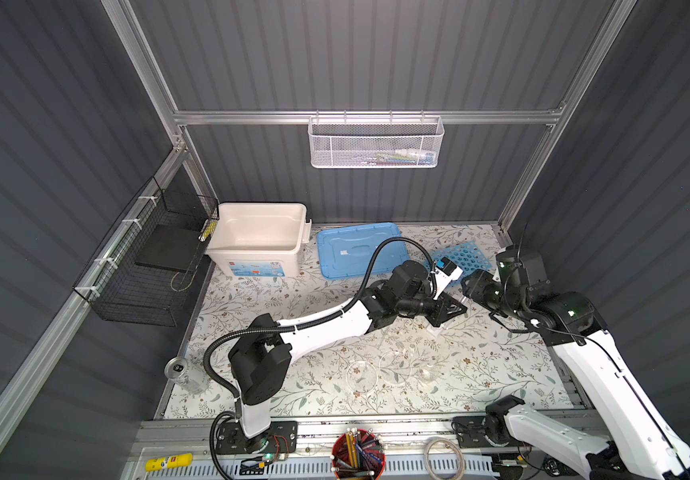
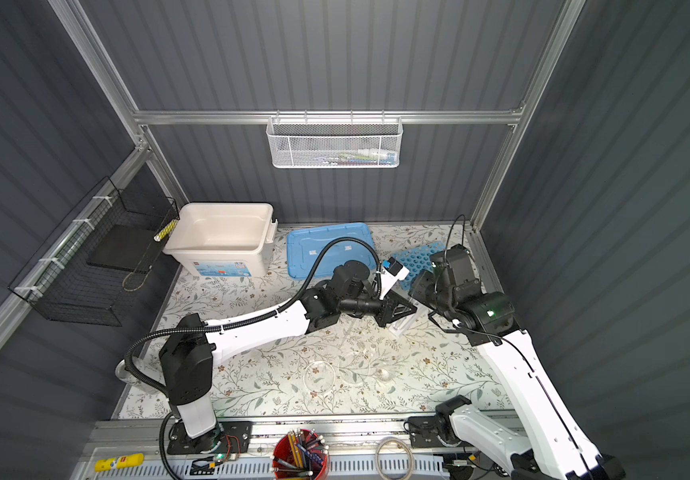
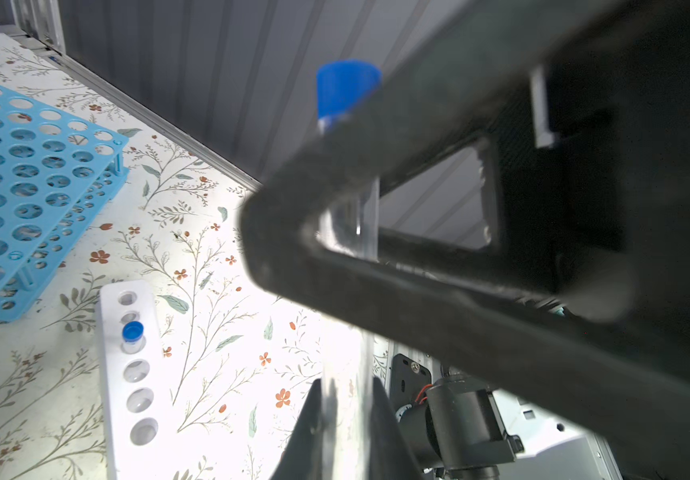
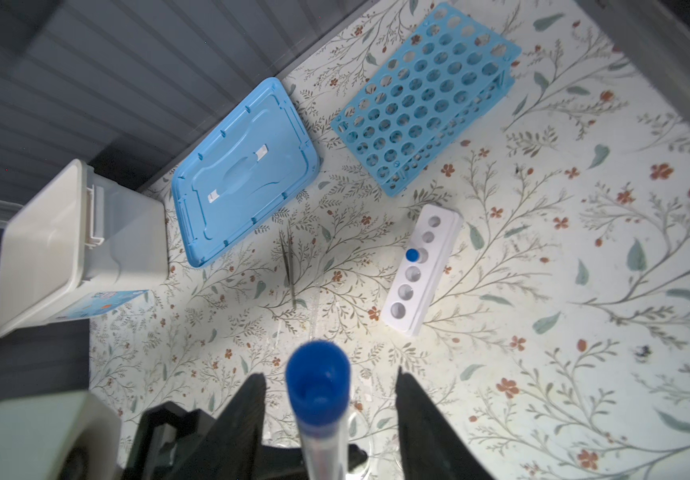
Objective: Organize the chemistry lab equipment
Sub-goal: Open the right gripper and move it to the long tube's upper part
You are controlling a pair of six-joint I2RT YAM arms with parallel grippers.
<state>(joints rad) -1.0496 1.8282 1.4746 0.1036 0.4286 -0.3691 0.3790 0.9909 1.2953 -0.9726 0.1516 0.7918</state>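
Blue-capped test tube nearest, approx upright w/ cap up, clamped in L fingers while R fingers stand apart either side, not touching, so L arm prob. lowers it into white rack on counter beyond.

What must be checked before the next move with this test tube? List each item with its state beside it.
1. Left gripper shut on the test tube: ok.
2. Right gripper open: ok.
3. Right gripper clear of the test tube: not ok, its fingers flank it.
4. White rack has free holes: ok, five free.
5. White rack flat on the table: ok.
6. Test tube lined up over a hole: cannot tell.
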